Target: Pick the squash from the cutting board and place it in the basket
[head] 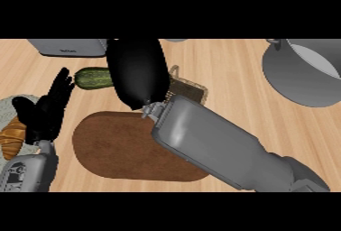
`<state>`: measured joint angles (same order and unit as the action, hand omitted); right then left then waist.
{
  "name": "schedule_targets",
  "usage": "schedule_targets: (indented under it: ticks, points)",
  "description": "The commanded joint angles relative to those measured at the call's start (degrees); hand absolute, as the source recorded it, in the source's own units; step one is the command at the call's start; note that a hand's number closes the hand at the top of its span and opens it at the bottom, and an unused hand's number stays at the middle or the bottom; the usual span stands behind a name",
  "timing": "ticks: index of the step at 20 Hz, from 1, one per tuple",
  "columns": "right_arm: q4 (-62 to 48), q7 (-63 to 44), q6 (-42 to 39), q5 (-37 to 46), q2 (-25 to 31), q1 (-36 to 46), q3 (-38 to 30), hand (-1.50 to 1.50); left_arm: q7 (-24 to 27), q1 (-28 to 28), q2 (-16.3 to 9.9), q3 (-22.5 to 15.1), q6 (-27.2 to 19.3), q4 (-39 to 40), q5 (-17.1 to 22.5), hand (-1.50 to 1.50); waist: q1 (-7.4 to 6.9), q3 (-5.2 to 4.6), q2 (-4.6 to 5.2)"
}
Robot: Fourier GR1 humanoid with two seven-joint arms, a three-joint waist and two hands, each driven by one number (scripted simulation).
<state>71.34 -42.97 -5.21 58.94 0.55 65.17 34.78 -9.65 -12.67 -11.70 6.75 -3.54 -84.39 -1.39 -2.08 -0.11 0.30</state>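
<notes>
meanwhile, the right hand (136, 72) is being stretched across the counter with its back turned up, so whether its fingers are spread or curled cannot be told. the squash (93, 77) is being shown just left of that hand, off the cutting board (120, 149), while the basket (188, 89) is peeking out at its right. the left hand (47, 110) is being held up with fingers straight and spread, just left of the squash.

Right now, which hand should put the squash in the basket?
Probably the right hand: it reaches over the basket, beside the green squash. The left hand rests open at the left edge.
</notes>
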Motion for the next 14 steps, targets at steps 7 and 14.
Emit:
schedule_targets:
  ticks: [7,14]
  points:
    - [-15.31,-0.83,-9.38,-11.14,-0.55,9.36,-0.75,1.5,-1.37,-0.03,0.22,-0.41,-0.28,-1.29,-0.63,0.0,0.18,0.04,-0.16]
    - [-22.13,5.24,-3.13,-9.68,-0.55,9.3,-1.54,1.5,0.15,-1.89,-1.21,2.73,0.91,2.39,1.16,0.0,0.96,0.06,-0.06]
